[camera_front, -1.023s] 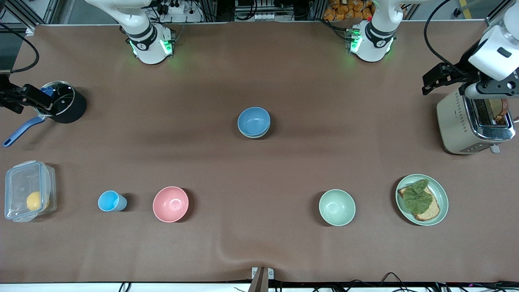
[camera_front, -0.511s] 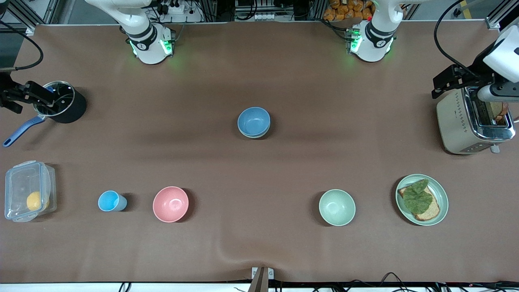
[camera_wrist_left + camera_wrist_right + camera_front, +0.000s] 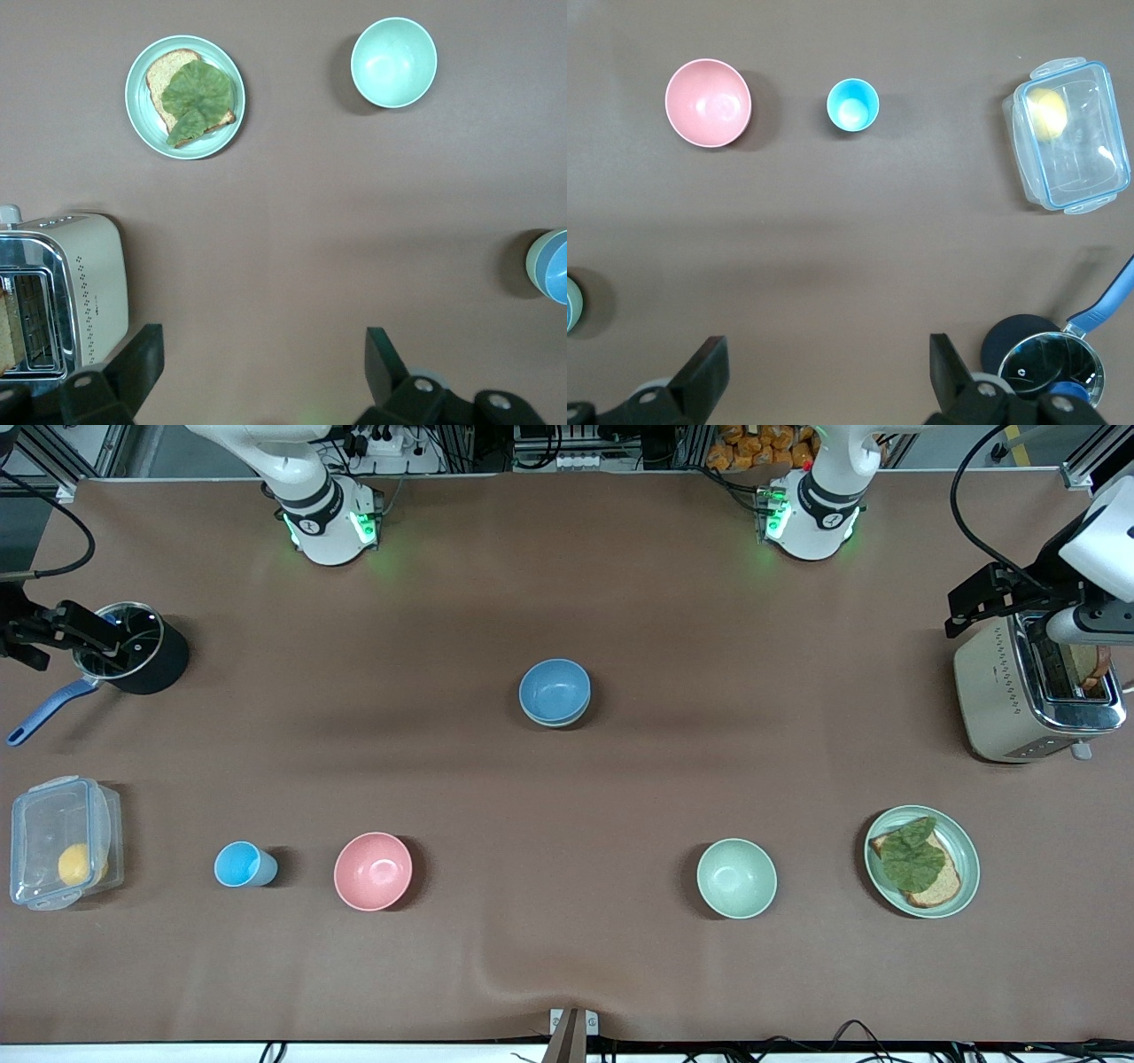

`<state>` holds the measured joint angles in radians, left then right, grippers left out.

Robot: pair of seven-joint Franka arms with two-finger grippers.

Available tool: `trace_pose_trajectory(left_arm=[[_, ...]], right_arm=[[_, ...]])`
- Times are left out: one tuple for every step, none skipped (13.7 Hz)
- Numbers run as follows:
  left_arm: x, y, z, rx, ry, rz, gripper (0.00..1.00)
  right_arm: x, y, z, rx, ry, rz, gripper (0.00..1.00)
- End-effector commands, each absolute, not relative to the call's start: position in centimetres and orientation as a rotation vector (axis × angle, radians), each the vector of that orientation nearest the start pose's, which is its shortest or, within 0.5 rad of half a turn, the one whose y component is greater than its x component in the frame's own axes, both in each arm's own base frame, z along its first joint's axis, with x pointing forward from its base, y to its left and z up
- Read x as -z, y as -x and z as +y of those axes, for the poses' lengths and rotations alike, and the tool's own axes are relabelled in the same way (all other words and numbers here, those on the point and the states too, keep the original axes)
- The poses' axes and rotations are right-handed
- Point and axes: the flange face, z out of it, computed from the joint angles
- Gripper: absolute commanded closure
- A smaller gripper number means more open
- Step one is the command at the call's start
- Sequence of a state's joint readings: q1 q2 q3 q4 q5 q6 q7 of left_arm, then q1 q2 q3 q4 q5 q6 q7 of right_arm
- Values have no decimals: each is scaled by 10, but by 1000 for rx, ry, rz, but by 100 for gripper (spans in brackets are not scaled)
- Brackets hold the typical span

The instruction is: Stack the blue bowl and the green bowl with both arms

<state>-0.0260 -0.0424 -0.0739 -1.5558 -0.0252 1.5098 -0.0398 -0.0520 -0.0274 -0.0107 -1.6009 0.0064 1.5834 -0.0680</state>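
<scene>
The blue bowl (image 3: 555, 687) sits nested in a green bowl (image 3: 558, 723) at the table's middle; only a sliver of the green rim shows under it. The pair shows at the edge of the left wrist view (image 3: 556, 271). A second green bowl (image 3: 736, 878) stands alone, nearer to the front camera, toward the left arm's end; it also shows in the left wrist view (image 3: 393, 62). My left gripper (image 3: 263, 354) is open and empty over the toaster's edge (image 3: 974, 602). My right gripper (image 3: 828, 363) is open and empty beside the black pot (image 3: 58, 633).
A toaster (image 3: 1028, 695) and a green plate (image 3: 966, 868) with toast and a leaf are at the left arm's end. A black pot (image 3: 146, 660), a clear box (image 3: 58, 841) with a yellow fruit, a light-blue cup (image 3: 241, 864) and a pink bowl (image 3: 373, 871) are at the right arm's end.
My left gripper has drawn a little outward toward its end of the table. The bowls have not moved.
</scene>
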Motion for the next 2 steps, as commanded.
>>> trace_pose_trajectory(left_arm=[[-651,-531,-57,-41,3156,87,0],[-650,-529,-57,-60,3155,85,0]], right_arm=[[-632,-541,-36,13,3155,-24,0],[-633,-541,-36,18,3155,-24,0]])
